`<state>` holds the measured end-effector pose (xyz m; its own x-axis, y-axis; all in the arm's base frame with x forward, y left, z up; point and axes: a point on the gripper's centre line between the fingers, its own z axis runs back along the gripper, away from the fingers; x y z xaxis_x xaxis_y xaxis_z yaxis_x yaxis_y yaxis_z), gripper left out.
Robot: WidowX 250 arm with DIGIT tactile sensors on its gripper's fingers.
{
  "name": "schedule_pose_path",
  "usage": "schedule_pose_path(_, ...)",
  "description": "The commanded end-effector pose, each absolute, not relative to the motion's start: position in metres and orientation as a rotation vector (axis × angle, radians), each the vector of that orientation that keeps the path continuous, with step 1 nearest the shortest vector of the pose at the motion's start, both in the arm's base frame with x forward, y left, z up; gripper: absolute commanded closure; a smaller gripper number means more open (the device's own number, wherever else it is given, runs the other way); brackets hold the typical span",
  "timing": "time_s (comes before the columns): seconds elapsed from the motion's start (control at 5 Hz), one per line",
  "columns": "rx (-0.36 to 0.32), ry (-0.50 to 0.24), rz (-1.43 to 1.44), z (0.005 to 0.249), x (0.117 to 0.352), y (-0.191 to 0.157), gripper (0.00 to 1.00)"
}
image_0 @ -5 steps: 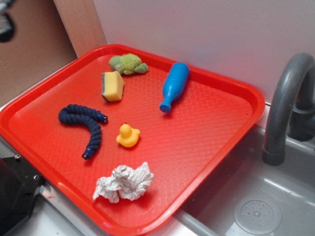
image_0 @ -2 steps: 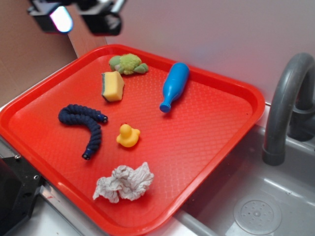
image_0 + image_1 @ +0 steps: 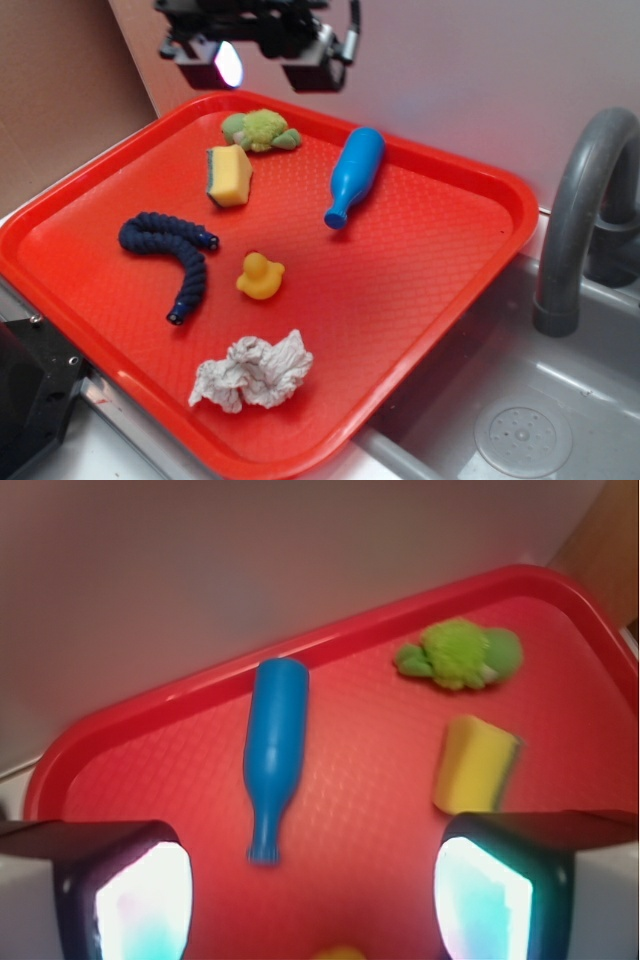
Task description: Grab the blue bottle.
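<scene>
Nearest the exterior camera, on the red textured plastic tray (image 3: 420, 290), lies a crumpled white paper wad (image 3: 252, 372), and a little farther in sit a small yellow rubber duck (image 3: 260, 275) and a dark navy braided rope (image 3: 170, 255) curved like a hook. Beyond them rest a yellow sponge with a green scouring face (image 3: 229, 175) and a green plush toy (image 3: 261, 130) close to the tray's far rim. The bright blue smooth plastic bottle (image 3: 355, 175) lies on its side toward the far edge of the tray, fat base pointing at the back wall, narrow neck pointing toward the tray's centre, touching nothing else. To the right a grey faucet (image 3: 580, 220) stands over a grey sink basin (image 3: 520, 430). The end effector (image 3: 262, 55) hangs in the air above the tray's far left corner, up and left of the bottle and well apart from it. In the wrist view its two fingers (image 3: 130, 890) stand apart at the bottom corners, with the bottle (image 3: 275, 750) ahead between them, nearer the left one.
</scene>
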<state>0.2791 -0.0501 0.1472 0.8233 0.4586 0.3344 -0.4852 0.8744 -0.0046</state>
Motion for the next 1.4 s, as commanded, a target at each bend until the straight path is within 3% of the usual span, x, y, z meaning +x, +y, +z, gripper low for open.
schedule_pose_path(0.0, 0.165, -0.36, 0.551, 0.096, 0.322, -0.042, 0.0)
schedule_pose_path(0.4, 0.196, -0.35, 0.575, 0.057, 0.346, -0.048, 0.0)
schedule_pose_path(0.6, 0.155, -0.362, 0.523, 0.044, 0.35, -0.05, 1.0)
schedule_pose_path(0.8, 0.137, -0.368, 0.512, 0.059, 0.342, -0.044, 1.0)
schedule_pose_path(1.2, 0.173, -0.149, 0.201, 0.146, 0.32, -0.039, 1.0)
